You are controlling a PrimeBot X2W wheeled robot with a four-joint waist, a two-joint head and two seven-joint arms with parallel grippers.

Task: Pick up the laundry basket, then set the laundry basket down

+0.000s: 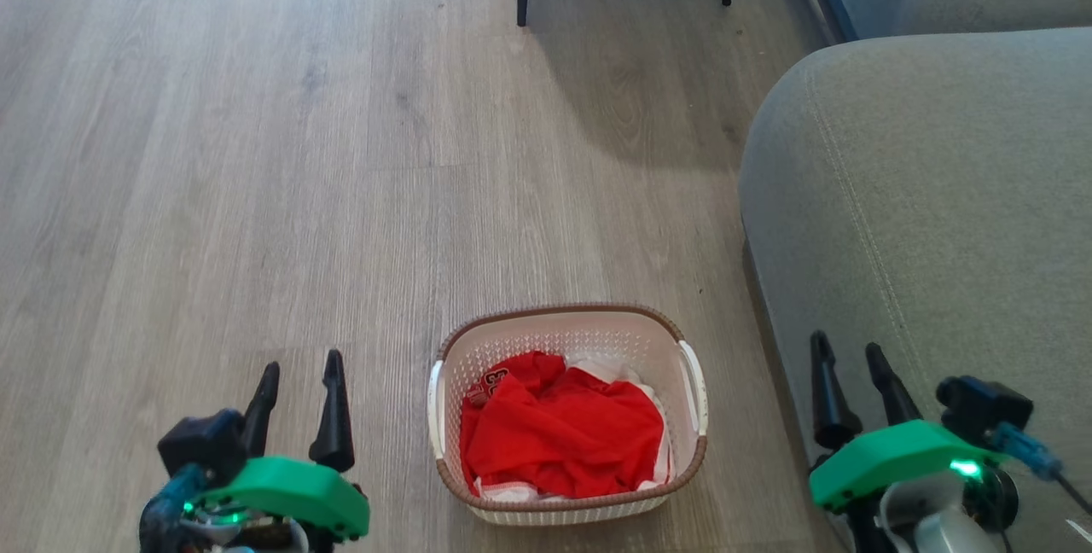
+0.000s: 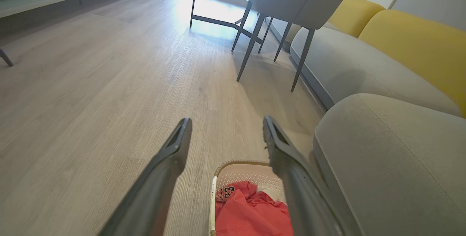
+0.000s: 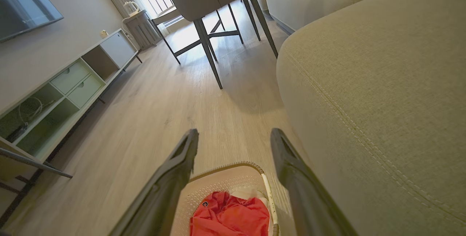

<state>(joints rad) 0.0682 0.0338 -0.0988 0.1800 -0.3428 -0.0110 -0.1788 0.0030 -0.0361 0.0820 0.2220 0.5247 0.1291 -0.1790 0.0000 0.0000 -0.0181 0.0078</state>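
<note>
Your left hand [image 1: 302, 363] and right hand [image 1: 846, 344] gape empty. Lift the basket [image 1: 589, 333] unevenly and it may tip against the sofa [image 1: 921, 195].

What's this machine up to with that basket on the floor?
A two-armed robot is set to lift the laundry basket, which sits on the wooden floor beside a grey sofa, with a red garment inside. Its left gripper and right gripper hover open on either side of it, touching nothing. The pickup has not begun.
</note>
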